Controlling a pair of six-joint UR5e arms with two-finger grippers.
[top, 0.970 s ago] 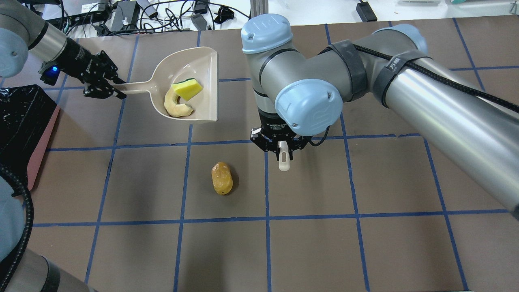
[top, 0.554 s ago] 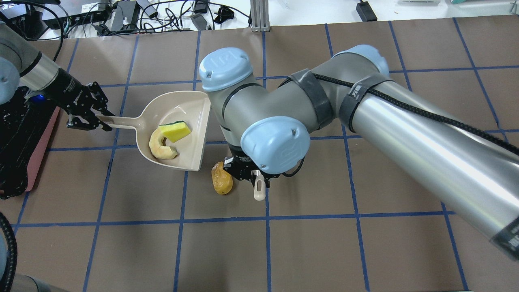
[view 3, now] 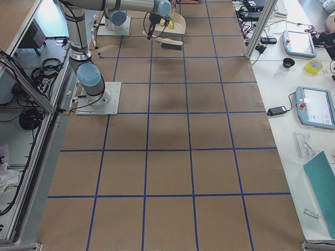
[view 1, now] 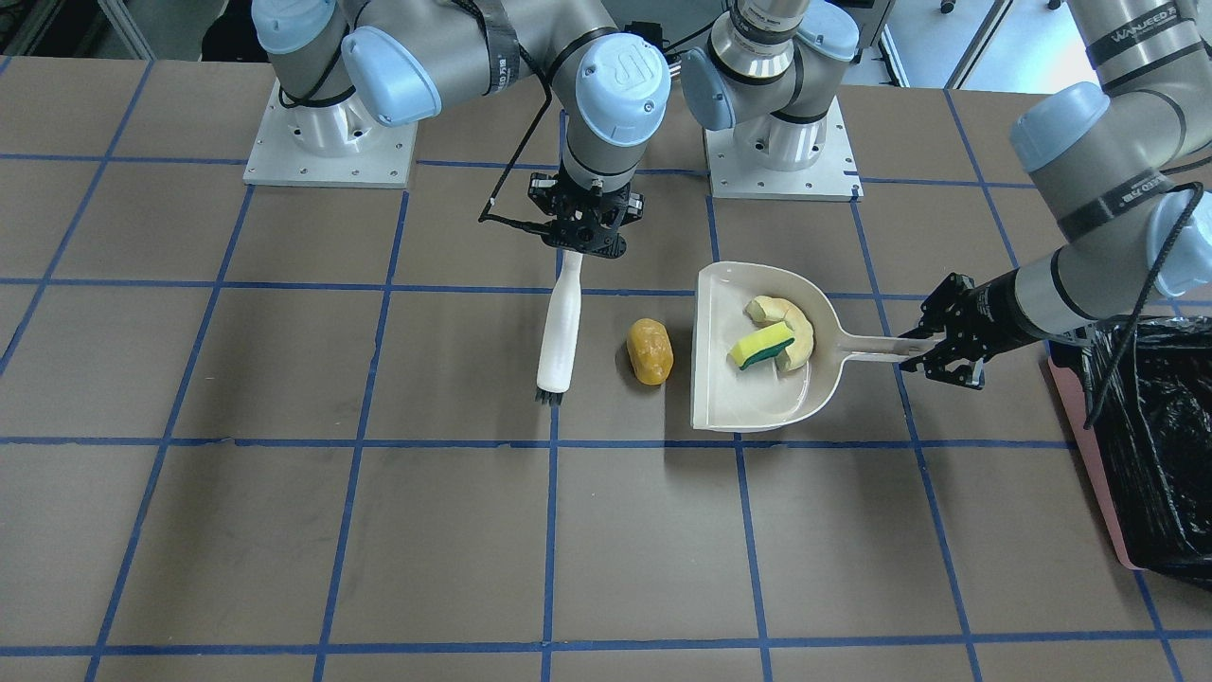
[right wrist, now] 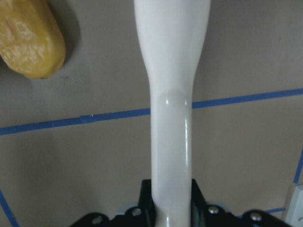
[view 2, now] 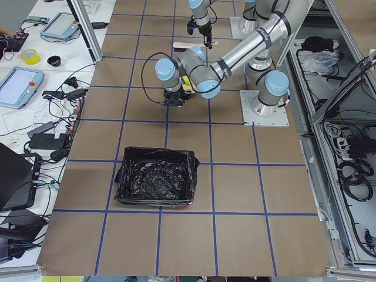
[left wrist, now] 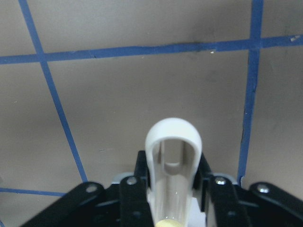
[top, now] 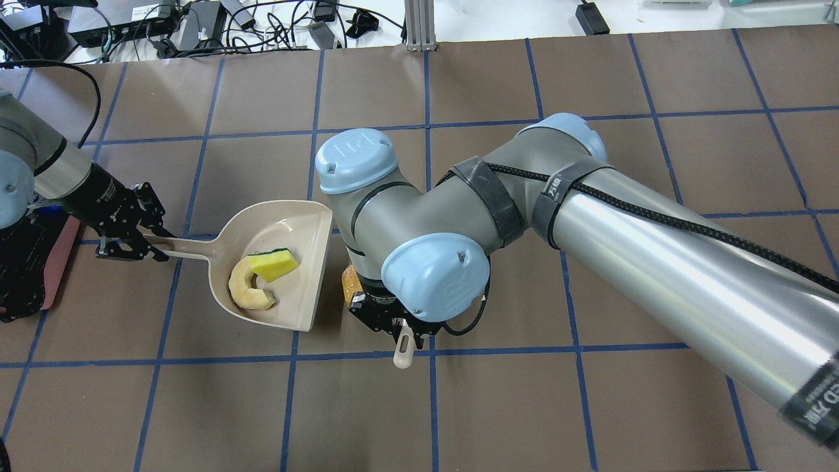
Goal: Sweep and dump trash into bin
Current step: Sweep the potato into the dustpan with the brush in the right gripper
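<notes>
Brown blue-taped desk (view 1: 284,530), right gripper (view 1: 579,248) pinching white hand brush (view 1: 559,332), orange-yellow glossy lump (view 1: 650,351) between it and beige dustpan (view 1: 748,409), left gripper (view 1: 933,352) clamping its handle, cream rind slice (view 1: 801,328) and yellow-green sponge wedge (view 1: 757,346) inside, black-lined pinkish bin (view 1: 1155,445) nearby

Right arm (top: 655,242) and left arm (view 1: 1117,142) were silver-grey tubes with pale blue, logo-stamped joint caps (top: 356,160). Black braided cable (top: 524,174) ran along right arm under dark straps (top: 557,196) with white lettering. Left end effector (view 1: 911,350) and right end effector (view 1: 578,248) were black. Square silver base plates (view 1: 275,170) showed bolt holes.
</notes>
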